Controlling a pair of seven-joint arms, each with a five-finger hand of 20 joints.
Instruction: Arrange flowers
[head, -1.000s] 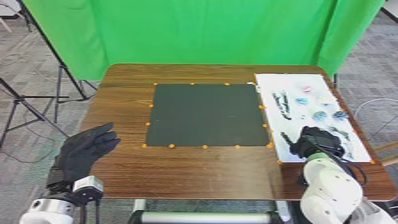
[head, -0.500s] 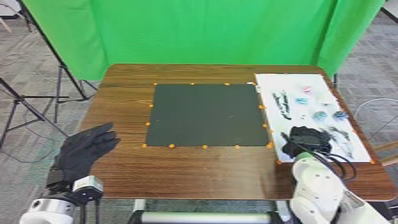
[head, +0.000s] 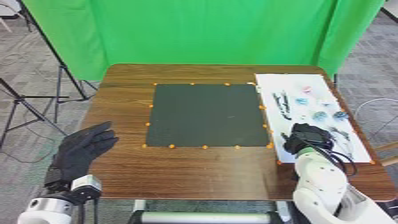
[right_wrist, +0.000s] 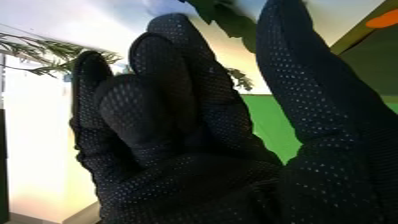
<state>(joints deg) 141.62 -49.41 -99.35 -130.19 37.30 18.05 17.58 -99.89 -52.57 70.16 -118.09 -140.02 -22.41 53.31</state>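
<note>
Stand (head: 44, 97): left of the table (head: 191, 172), on grey carpet (head: 27, 165).
Left hand (head: 80, 147): by the table's left edge, towards its near-left corner; fingers loosely extended; cannot tell whether touching the table.
Passage: brown stretch between left hand and mat (head: 204, 115); another between mat and the table's near edge.
Mat: dark, bordered by orange dots (head: 205, 147).
Backdrop: green curtain (head: 213, 30) past the table's far edge.
Stems (head: 282, 105): dark, lengthwise by the sheet's left edge, in its far half; too small to tell apart.
Sheet (head: 293, 81): white, along the table's right edge; part near the near-left corner hidden under right hand (head: 308, 137).
Right hand: fingers loosely bent, close together; thumb straight, held apart.
Flowers (head: 320, 115): on the sheet, pink towards the far edge, bluish ones around mid-sheet.
Greenery (head: 342, 135): towards the sheet's near-right corner, hard to make out.
</note>
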